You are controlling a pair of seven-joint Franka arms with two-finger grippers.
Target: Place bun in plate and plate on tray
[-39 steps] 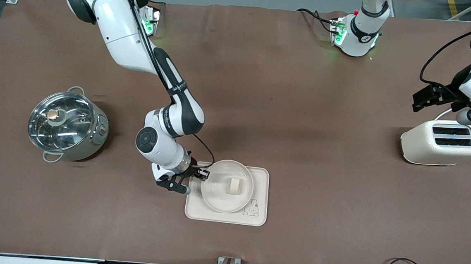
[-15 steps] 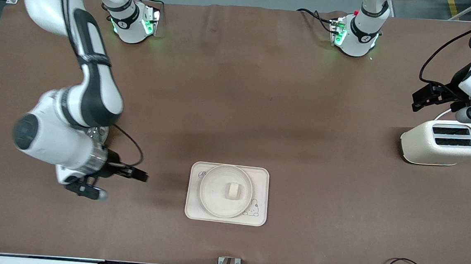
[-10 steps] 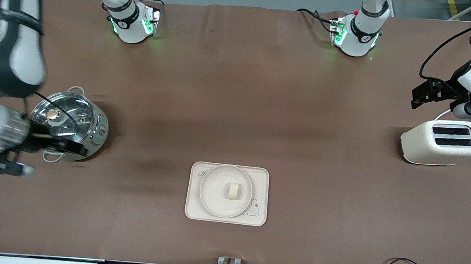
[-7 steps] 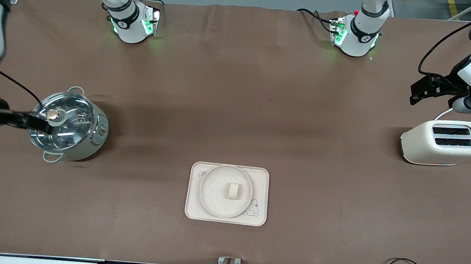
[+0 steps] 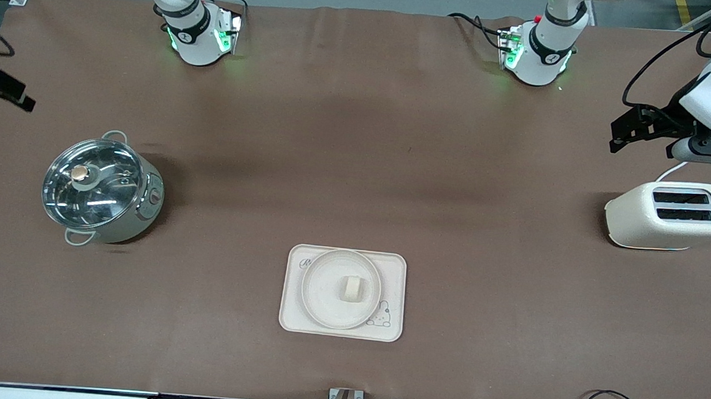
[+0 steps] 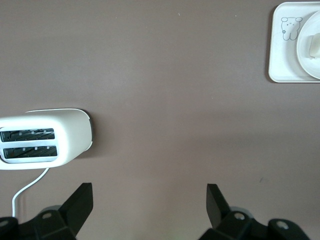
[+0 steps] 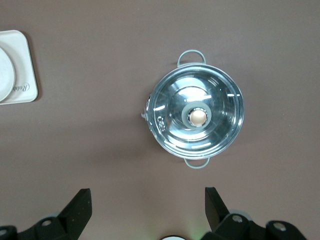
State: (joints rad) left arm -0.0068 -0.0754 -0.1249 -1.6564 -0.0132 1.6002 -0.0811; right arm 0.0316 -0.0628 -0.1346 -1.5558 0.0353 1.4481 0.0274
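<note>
Look at the middle of the table, on the side near the front camera: the bun (image 5: 352, 287), a small pale cream block with rounded edges, sits in the plate (image 5: 323, 299), a round, shallow off-white dish with a raised rim. The plate rests on the tray (image 5: 395, 296), a flat cream rectangle with rounded corners, a rabbit drawing at one corner and part of the lettering showing past the plate's rim. The brown table covering (image 5: 358, 162) looks matte and smooth.

Your left gripper (image 6: 149, 202) hangs empty with its dark fingers spread wide, over the table beside the toaster (image 5: 670, 216), a glossy cream, round-shouldered shell with two dark slots and a white cord.

Your right gripper (image 7: 148, 204) is likewise spread open and holds nothing, high over the right arm's end of the table. Below it stands the pot (image 5: 102, 189), pale grey-green with loop handles, a glass lid and a brass-coloured knob.
</note>
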